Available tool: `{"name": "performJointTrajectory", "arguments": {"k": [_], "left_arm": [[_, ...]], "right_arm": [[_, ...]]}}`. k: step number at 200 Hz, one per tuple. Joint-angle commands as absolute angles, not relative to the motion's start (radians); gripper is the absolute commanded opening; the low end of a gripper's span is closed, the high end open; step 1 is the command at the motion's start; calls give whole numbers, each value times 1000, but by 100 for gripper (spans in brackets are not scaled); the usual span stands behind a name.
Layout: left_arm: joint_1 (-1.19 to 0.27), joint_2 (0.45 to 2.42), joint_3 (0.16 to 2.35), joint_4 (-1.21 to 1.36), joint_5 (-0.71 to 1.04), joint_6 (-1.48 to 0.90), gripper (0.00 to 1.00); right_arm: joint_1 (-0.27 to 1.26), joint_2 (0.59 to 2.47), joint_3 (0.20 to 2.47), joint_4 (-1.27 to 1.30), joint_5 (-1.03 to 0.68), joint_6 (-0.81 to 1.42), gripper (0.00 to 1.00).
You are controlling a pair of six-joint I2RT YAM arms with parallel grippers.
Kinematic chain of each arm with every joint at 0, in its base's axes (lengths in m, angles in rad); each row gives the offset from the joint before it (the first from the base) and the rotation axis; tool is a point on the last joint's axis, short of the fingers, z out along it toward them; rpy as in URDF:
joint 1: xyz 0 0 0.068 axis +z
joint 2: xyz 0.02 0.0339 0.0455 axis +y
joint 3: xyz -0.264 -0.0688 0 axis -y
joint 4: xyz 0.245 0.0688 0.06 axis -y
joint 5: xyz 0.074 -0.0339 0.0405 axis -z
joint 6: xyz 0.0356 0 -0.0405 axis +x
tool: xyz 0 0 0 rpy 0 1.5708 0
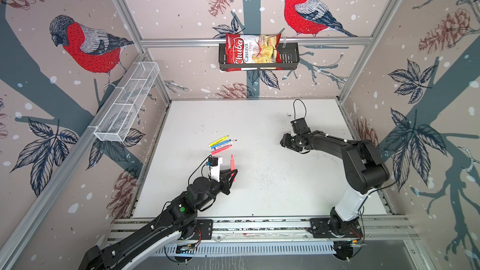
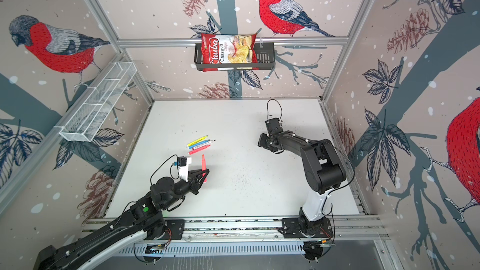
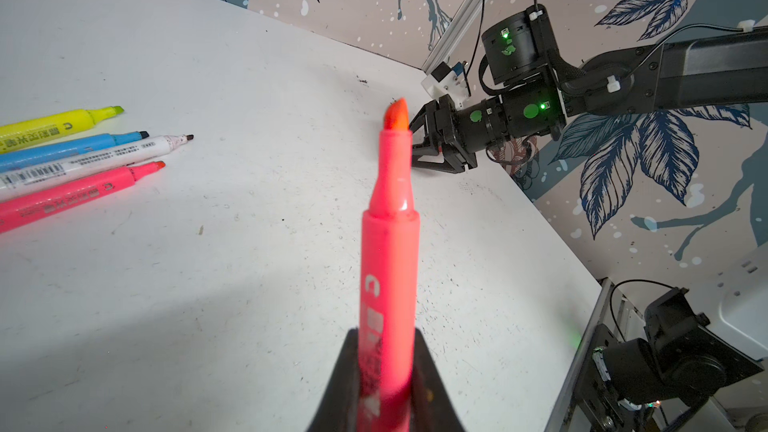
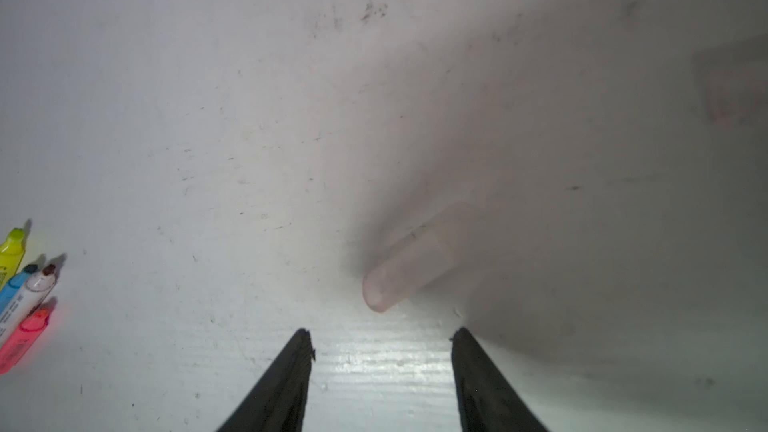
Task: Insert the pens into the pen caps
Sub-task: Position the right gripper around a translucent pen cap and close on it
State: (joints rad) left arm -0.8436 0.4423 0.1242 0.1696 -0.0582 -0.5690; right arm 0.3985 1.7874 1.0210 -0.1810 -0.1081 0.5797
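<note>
My left gripper (image 1: pixel 233 175) (image 2: pixel 205 175) (image 3: pixel 384 332) is shut on a neon pink pen (image 1: pixel 232 162) (image 2: pixel 203 162) (image 3: pixel 390 243), whose bare tip points away from the wrist toward the back of the table. A yellow pen (image 1: pixel 219 140) (image 3: pixel 62 124), a blue pen (image 3: pixel 75 147), a white pen (image 3: pixel 95 160) and a second pink pen (image 1: pixel 222 149) (image 3: pixel 79 191) lie side by side on the table. My right gripper (image 1: pixel 283 141) (image 2: pixel 261 141) (image 4: pixel 382 340) hangs low over the table, open, with nothing between its jaws. One translucent pen cap (image 4: pixel 405 272) lies just beyond its fingertips. In both top views the caps are hidden.
A black wall basket (image 1: pixel 289 55) at the back holds a chips bag (image 1: pixel 253 51). A white wire basket (image 1: pixel 127 102) hangs on the left wall. Aluminium rails (image 1: pixel 259 223) border the white table's front edge. A blurred pale shape (image 4: pixel 731 89) lies further out from the right gripper.
</note>
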Motion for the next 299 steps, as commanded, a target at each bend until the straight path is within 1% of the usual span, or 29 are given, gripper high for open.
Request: {"name": "performJointTrajectory", "arguments": {"k": [1, 25, 75, 124, 171, 239, 299], "left_arm": [[-845, 433, 131, 173, -66, -560, 0], [-845, 422, 128, 169, -73, -561, 0], [-845, 418, 122, 161, -78, -562, 0], [-845, 401, 117, 148, -84, -561, 0], [-845, 363, 104, 132, -88, -569, 0], [-845, 348, 103, 117, -88, -570, 0], [-844, 352, 101, 123, -90, -571, 0]], "right_arm": [[400, 1806, 1036, -153, -71, 608, 54], [396, 1829, 1059, -163, -54, 605, 54], [394, 1871, 1089, -156, -89, 601, 54], [398, 1888, 1110, -161, -110, 591, 49], [403, 1895, 1118, -217, -65, 550, 48], [413, 1923, 1149, -271, -1, 516, 39], [421, 1933, 1160, -288, 9, 500, 32]]}}
